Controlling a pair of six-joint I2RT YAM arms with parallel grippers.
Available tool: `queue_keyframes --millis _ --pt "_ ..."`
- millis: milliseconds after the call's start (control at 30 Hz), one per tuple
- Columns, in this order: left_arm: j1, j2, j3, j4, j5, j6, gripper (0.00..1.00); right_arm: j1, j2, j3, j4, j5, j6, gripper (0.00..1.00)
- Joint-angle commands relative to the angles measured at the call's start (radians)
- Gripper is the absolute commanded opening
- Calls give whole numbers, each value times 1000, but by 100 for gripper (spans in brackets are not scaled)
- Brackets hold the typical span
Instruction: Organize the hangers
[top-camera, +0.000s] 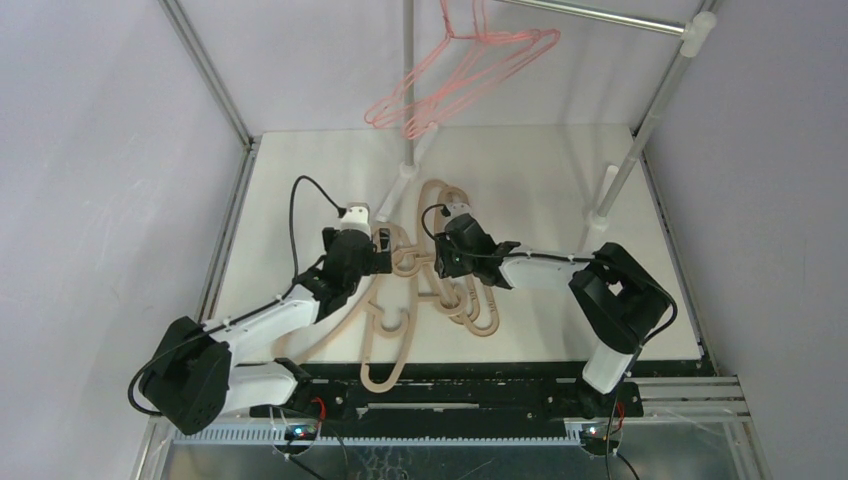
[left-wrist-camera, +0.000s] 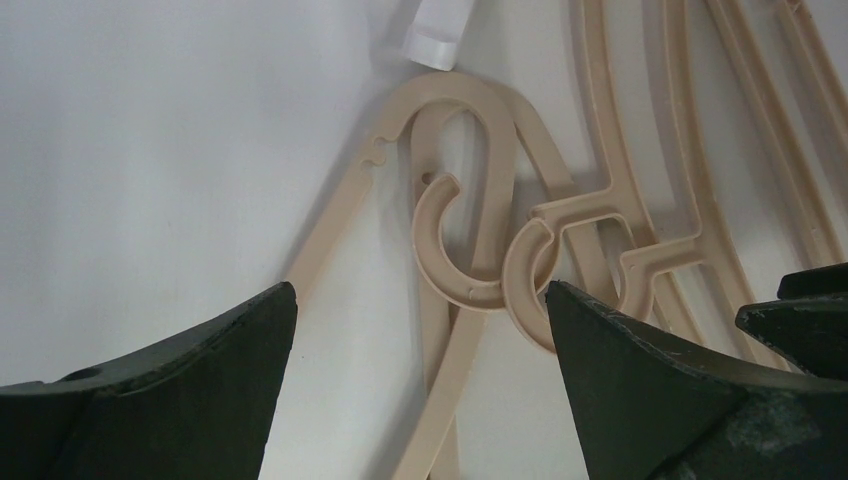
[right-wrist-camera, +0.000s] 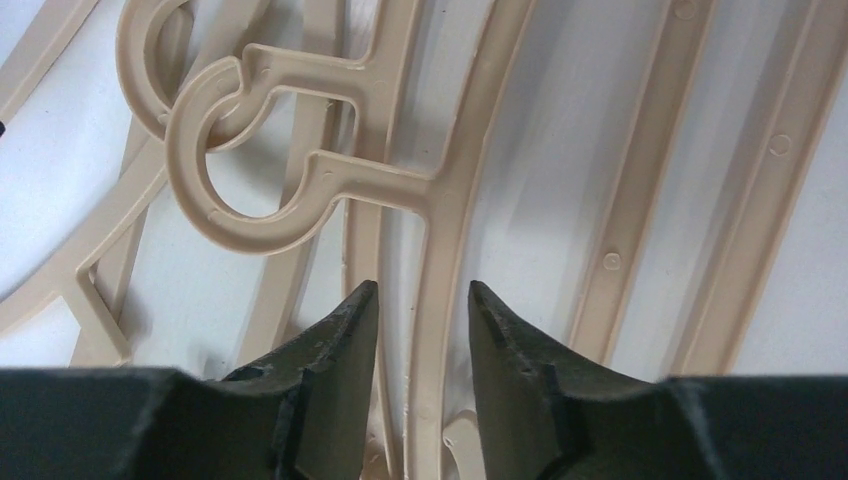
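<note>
Several beige hangers lie tangled in a pile on the white table. Thin pink-red wire hangers hang from the rack rod at the back. My left gripper hovers low at the pile's left side. In the left wrist view it is wide open and empty, with a beige hanger arm running between the jaws and two hooks just ahead. My right gripper is over the pile's middle. In the right wrist view it is narrowly open and straddles a beige hanger arm, with small gaps on both sides.
The silver rack has a top rod, a centre pole and a slanted right pole, with white feet on the table. One foot shows in the left wrist view. Grey walls enclose the table on both sides.
</note>
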Motion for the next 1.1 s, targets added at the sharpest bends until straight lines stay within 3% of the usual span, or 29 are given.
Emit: queue_keyframes --millis 0,533,767,933,1067 --pt "-1 -42 -2 0 -15 -23 100 -26 27 40 12 -59 -4 44" --pt "-14 -100 -51 -15 11 -42 99 -12 90 79 -20 -42 1 45" --pt "-16 -101 -55 -15 2 -41 100 -13 110 92 -19 -20 8 28" --pt "-16 -103 -56 -15 1 -40 99 -44 128 100 38 -119 20 11" --pt "-16 -104 -56 -14 -3 -39 100 -43 172 157 46 -147 17 8"
